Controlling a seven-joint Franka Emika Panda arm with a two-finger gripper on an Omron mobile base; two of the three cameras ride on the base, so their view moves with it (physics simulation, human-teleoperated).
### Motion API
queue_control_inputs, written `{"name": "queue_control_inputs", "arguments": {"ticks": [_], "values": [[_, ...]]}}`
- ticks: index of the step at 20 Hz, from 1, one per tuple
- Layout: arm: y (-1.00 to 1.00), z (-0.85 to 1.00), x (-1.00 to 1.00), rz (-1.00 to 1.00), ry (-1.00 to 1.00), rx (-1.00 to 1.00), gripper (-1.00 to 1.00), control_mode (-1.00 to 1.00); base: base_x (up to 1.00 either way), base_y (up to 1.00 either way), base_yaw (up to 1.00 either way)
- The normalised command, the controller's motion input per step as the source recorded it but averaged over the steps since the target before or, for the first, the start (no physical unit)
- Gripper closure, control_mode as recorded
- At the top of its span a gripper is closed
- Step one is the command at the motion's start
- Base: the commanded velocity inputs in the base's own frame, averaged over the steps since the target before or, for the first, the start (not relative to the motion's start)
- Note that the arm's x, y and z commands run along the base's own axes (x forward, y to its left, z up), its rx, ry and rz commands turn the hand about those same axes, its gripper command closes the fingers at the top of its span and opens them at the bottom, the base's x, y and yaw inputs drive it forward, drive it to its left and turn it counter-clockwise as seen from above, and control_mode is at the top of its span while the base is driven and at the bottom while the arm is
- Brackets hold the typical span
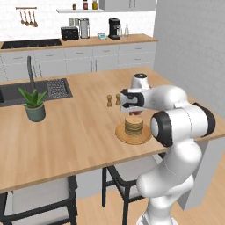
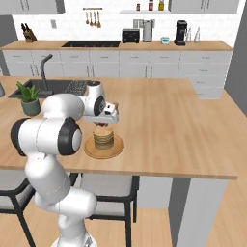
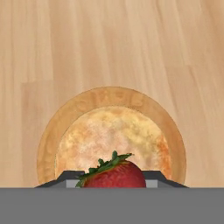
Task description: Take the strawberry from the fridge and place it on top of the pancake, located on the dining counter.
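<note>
Kitchen: sink (image 1: 13, 94), stovetop (image 1: 30, 43) (coffee maker (image 1: 114, 28) too).

Apart from embossed lettering on the wooden plate's rim, no text, label, brand, number or sign can be read in any of the 3 views. The appliances at the back wall (image 2: 178, 32) and the bottles on the shelf (image 2: 150, 6) are too small and blurred to show any writing — the wooden table (image 1: 79, 127) also carries no marks.

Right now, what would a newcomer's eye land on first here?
The white arm bent over the dining counter, its fingers holding a red strawberry just above the pancake stack on its wooden plate. Next, the potted plant beside the sink.
</note>
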Motion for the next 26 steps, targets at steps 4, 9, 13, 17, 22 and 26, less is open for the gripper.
{"name": "queue_control_inputs", "arguments": {"ticks": [4, 9, 13, 17, 22, 26], "values": [[-0.13, -0.21, 0.04, 0.0, 0.0, 0.0, 1.0, -1.0, 0.0, 0.0, 0.0], [-0.15, -0.31, 0.0, 0.03, 0.0, 0.0, 1.0, -1.0, 0.0, 0.0, 0.0], [0.0, -0.31, 0.0, 0.01, 0.03, 0.0, 1.0, -1.0, 0.0, 0.0, 0.0], [0.0, -0.21, 0.0, 0.0, 0.01, 0.0, 1.0, -1.0, 0.0, 0.0, 0.0], [0.0, -0.14, 0.0, 0.0, 0.01, 0.0, -1.0, -1.0, 0.0, 0.0, 0.0], [0.0, -0.01, -0.02, 0.0, 0.0, 0.0, -1.0, -1.0, 0.0, 0.0, 0.0]]}}
